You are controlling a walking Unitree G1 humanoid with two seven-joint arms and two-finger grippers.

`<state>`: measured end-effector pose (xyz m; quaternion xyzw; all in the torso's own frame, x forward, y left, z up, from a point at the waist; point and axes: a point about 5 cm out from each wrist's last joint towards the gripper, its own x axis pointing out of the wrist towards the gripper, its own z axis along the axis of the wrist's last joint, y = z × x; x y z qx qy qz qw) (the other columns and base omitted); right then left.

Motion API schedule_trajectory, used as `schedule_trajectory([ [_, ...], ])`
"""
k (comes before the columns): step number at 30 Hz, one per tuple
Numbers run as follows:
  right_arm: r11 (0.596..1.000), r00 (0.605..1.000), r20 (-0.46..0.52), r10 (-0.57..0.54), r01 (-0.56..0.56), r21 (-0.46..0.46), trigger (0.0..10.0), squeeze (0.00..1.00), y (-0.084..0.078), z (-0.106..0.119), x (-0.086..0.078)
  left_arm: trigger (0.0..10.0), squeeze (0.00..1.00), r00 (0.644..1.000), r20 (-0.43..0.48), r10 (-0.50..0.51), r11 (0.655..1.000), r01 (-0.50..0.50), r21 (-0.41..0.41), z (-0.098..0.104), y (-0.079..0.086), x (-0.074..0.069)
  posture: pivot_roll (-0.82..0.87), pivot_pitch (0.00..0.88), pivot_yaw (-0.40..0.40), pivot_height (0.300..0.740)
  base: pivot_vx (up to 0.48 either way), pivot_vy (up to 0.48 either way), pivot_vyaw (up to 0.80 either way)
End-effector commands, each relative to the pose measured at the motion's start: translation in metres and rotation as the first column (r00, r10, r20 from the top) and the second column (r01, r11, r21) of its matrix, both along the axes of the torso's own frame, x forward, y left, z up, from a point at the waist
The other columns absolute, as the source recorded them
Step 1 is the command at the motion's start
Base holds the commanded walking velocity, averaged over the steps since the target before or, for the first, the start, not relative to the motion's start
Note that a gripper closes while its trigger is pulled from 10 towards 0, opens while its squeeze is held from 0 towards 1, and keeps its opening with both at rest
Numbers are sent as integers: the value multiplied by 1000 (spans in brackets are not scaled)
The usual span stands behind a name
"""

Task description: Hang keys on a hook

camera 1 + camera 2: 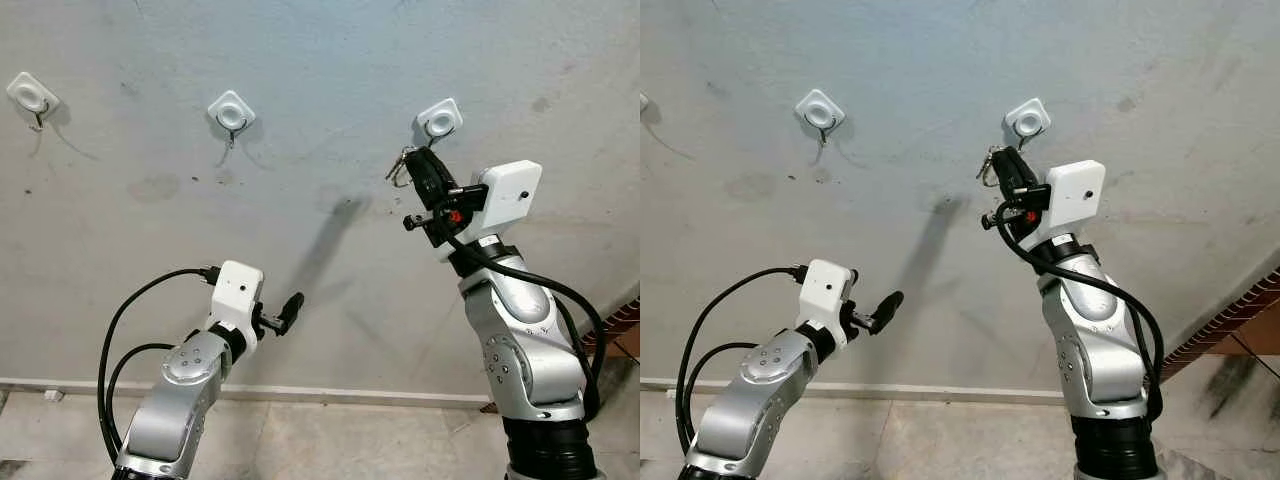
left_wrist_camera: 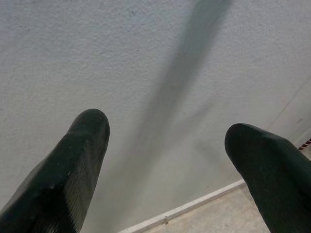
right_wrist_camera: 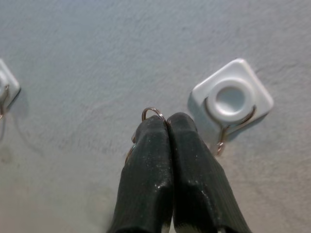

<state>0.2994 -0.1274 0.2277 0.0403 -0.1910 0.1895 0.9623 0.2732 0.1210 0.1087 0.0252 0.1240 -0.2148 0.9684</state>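
Right arm lifted to a grey wall [image 1: 300, 60] with a key ring pinched just beside a hook.

The wall carries three white square hooks in a row, with a pale skirting strip and the floor [image 1: 330, 440] below. The right gripper [image 1: 418, 160] is raised high, its fingers [image 3: 155, 160] clenched together on the thin metal key ring [image 3: 153, 111], which pokes out above the tips; the ring hangs close to the right hook [image 1: 439, 119] without touching it, a little lower and to the robot's left of the hook's wire. The middle hook [image 1: 232, 112] and the left hook [image 1: 32, 95] are bare and well apart from the arm. The left gripper [image 1: 290, 310] sits low before the wall, its fingers [image 2: 73, 160] spread wide, grasping nothing.
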Motion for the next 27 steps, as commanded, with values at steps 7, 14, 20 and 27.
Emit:
schedule_trajectory([
  [7, 996, 997, 45, -59, 56, 63, 10000, 0, -1, 19, 8, 10000, 0, 1000, 1, -18, 1000, 17, 6, 0, -3, 1, 150, 47, -43, 740, 0, 0, 0],
  [14, 996, 996, 50, -76, 74, 40, 10000, 0, 7, 19, 15, 10000, 0, 1000, 0, -16, 1000, 16, 5, 0, -3, 0, 157, 54, -47, 740, 0, 0, 0],
  [20, 992, 992, 42, -120, 118, 34, 10000, 0, 1, 17, 17, 10000, 0, 1000, -3, -6, 1000, 6, 7, -1, -1, -1, 152, 59, -49, 740, 0, 0, 0],
  [27, 990, 989, 56, -140, 138, 32, 10000, 0, -1, 23, 16, 10000, 0, 1000, -4, -14, 1000, 14, 4, -1, -4, -1, 150, 60, -44, 740, 0, 0, 0],
])
